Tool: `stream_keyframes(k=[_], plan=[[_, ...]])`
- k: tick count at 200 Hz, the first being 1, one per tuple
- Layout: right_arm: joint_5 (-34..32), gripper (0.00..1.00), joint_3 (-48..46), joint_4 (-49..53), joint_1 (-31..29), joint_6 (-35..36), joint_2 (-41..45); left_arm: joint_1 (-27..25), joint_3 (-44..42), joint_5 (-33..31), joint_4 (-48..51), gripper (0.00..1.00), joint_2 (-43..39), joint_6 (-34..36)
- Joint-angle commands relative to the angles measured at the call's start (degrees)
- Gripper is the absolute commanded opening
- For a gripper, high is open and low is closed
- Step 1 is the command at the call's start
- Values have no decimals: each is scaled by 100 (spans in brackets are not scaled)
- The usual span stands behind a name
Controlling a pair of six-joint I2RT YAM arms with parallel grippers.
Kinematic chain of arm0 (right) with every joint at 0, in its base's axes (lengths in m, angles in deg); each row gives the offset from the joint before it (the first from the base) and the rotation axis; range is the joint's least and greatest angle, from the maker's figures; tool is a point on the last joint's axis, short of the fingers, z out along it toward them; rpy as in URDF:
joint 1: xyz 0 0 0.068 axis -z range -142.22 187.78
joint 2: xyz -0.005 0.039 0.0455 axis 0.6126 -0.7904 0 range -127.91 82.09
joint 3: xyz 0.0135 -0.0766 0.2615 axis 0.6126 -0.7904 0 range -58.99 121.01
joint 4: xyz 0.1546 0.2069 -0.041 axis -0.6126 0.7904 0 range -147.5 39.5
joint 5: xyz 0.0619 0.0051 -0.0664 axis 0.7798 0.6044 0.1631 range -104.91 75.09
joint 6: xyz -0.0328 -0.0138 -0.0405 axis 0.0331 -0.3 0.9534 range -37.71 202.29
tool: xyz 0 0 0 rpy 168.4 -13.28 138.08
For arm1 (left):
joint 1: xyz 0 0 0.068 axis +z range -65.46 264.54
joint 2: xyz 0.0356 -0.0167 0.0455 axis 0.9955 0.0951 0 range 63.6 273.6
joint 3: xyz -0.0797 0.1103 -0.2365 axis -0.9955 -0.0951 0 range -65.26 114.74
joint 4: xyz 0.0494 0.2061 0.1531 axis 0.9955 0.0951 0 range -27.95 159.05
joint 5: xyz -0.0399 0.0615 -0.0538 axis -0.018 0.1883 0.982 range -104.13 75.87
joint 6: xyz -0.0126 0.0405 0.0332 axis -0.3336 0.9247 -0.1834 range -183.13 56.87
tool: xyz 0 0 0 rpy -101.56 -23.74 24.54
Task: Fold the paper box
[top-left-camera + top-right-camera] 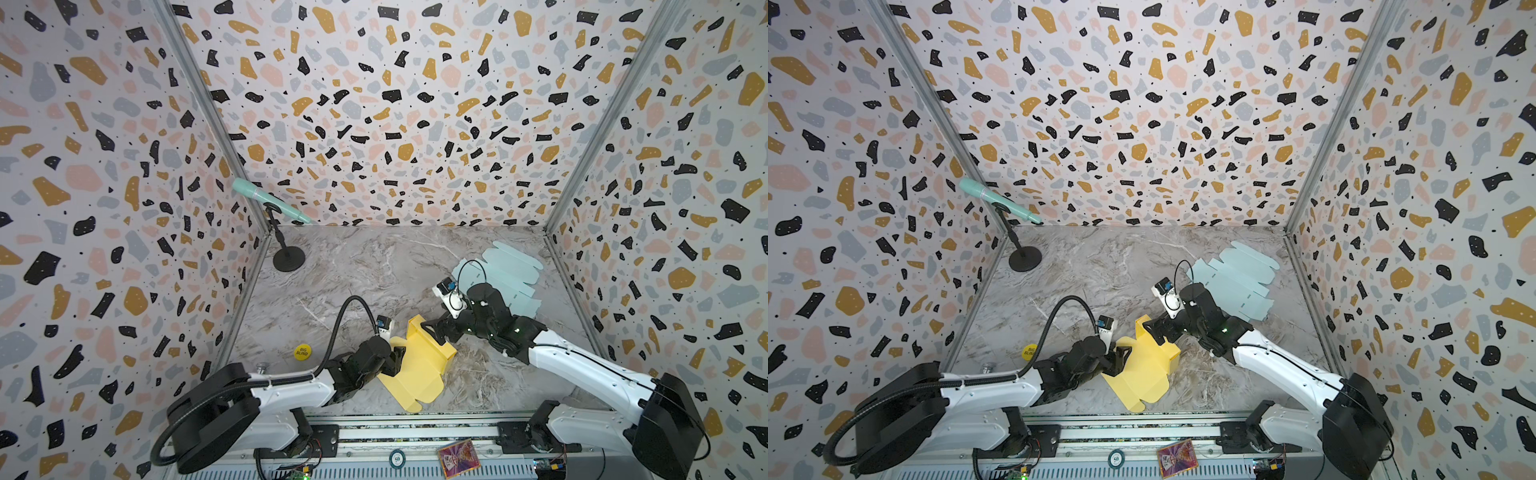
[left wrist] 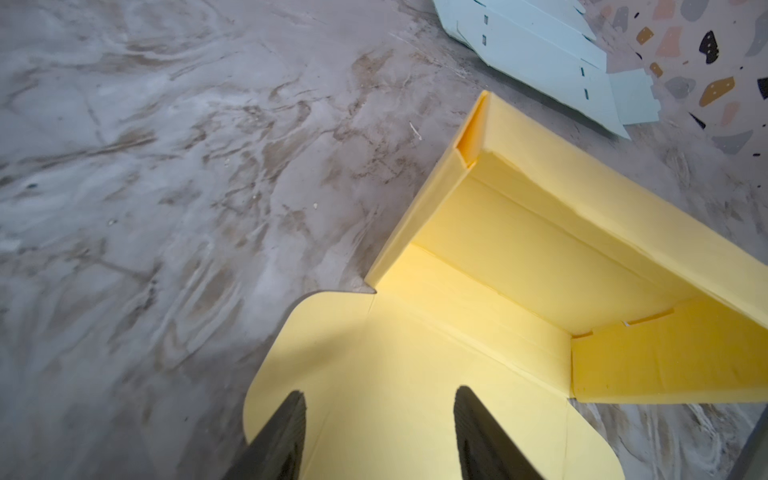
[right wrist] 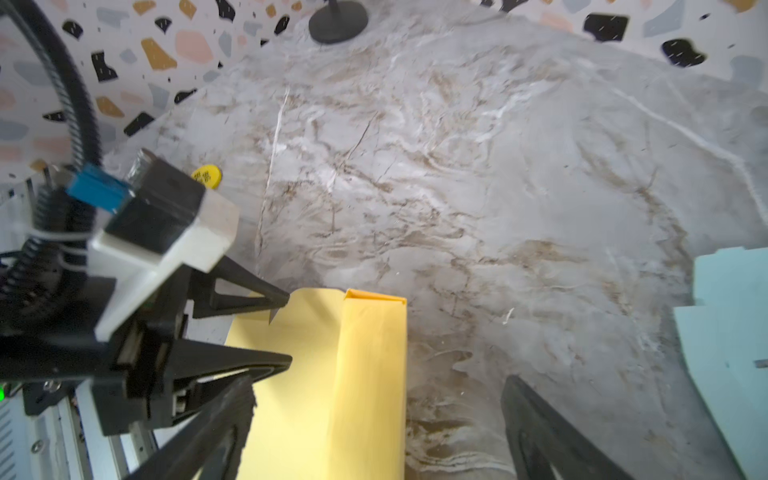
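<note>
Paper box (image 1: 419, 370), yellow and partly formed, lies on the marble table (image 1: 374, 282) close to the front edge, about midway along it. The left wrist view shows three of its walls standing: one long wall and a short wall at each end. The remaining panel, with its rounded flaps, lies flat on the surface toward the front edge.

Left gripper (image 1: 401, 355) sits over the flat panel on the box's left side. Its jaws are parted and its dark fingers (image 2: 286, 436) are clear above the yellow sheet; nothing is clamped.

Right gripper (image 1: 432, 330) is at the far side of the box, at the long wall. Its jaws are spread wide. In the right wrist view the doubled-over wall lies between the two fingers with a gap on either side; no grasp is observed.

Other items noted:
- A pale blue box blank (image 1: 503, 278) lies flat near the far right corner, well apart from the yellow box.
- A mint microphone (image 1: 270, 203) stands on a black stand at the far left corner.
- A yellow disc (image 1: 302, 352) lies near the left edge.
</note>
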Motion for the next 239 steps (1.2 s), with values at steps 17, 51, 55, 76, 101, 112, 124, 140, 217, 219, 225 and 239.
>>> stream_keyframes(k=[17,51,55,76,101,112,124,140,217,219,225,239], plan=[[-537,95,290,598,-272,169,-417,-123,-157,-357,1049,60,-1039,-617],[-754,95,327,676,-336,223,-713,-136,-177,-595,1516,60,-1579,-649],[-757,95,330,680,-336,231,-749,-136,-169,-618,1567,60,-1607,-656],[-790,94,307,669,-336,251,-877,-136,-83,-725,1871,60,-1653,-651],[-687,91,171,503,-205,225,-816,-136,-28,-772,2067,60,-1742,-716],[-540,89,108,423,-93,239,-805,-136,-21,-775,2122,60,-1784,-766],[-418,86,38,354,26,250,-793,-138,4,-770,2154,61,-1828,-823],[-235,83,-60,268,176,284,-773,-140,35,-742,2158,62,-1889,-868],[966,77,-632,-396,1100,252,-648,-136,229,-667,2265,64,-1962,-1051],[1014,77,-653,-425,1126,240,-644,-136,229,-664,2264,65,-1984,-1063],[1164,76,-719,-523,1215,203,-648,-136,214,-669,2267,65,-2027,-1099],[1534,75,-865,-730,1463,129,-639,-136,169,-661,2246,68,-2156,-1195]])
